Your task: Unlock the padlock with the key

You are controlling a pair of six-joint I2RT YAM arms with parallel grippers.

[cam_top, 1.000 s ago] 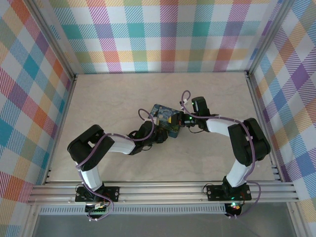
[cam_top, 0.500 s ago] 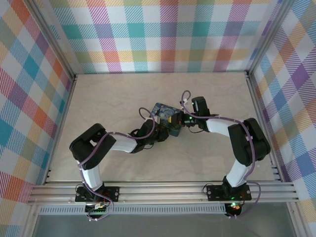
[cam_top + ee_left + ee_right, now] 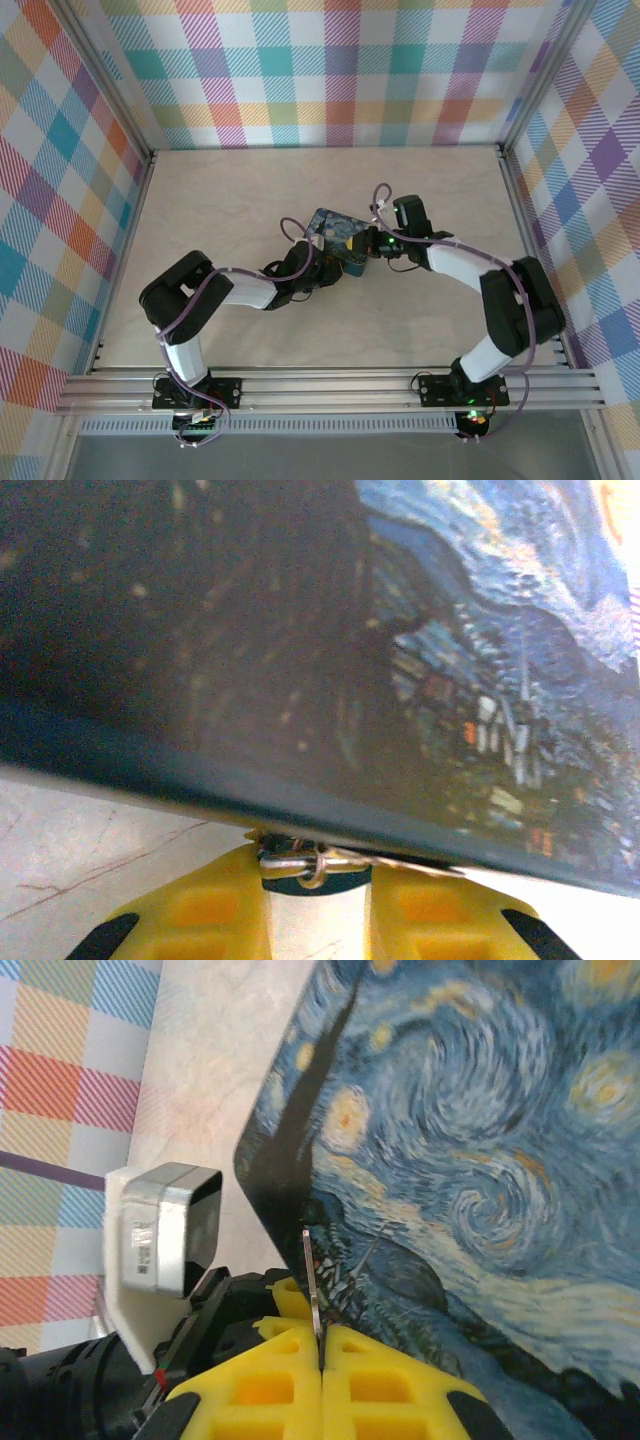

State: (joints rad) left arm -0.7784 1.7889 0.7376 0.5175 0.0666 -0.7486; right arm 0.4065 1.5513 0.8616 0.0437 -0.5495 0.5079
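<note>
Padlock (image 3: 312,868): a tiny dark-blue body with silvery wire-like parts, tucked just under the rim of the starry-night tin (image 3: 300,630), which lies mid-table (image 3: 230,200); shackle and keyway cannot be made out. Left gripper (image 3: 318,912): yellow jaws narrowly apart, the padlock spanning the gap, so apparently pinched between them. Key (image 3: 311,1270): a thin metal blade seen edge-on, standing out of the right gripper (image 3: 321,1328), whose jaws are closed flat upon it; the tip shows in front of the tin's printed lid near its edge, contact not discernible. From above, the left claw meets the tin at its near-left side, the right claw at its right side. Step in hand, as judged: bringing key to keyway, the lock not yet opened. To do it well: hold the padlock rigid, keyway turned toward the right arm; align blade with slot before advancing; insert slowly and squarely; turn only when fully seated, since so small a lock may twist out of the grip.
</note>
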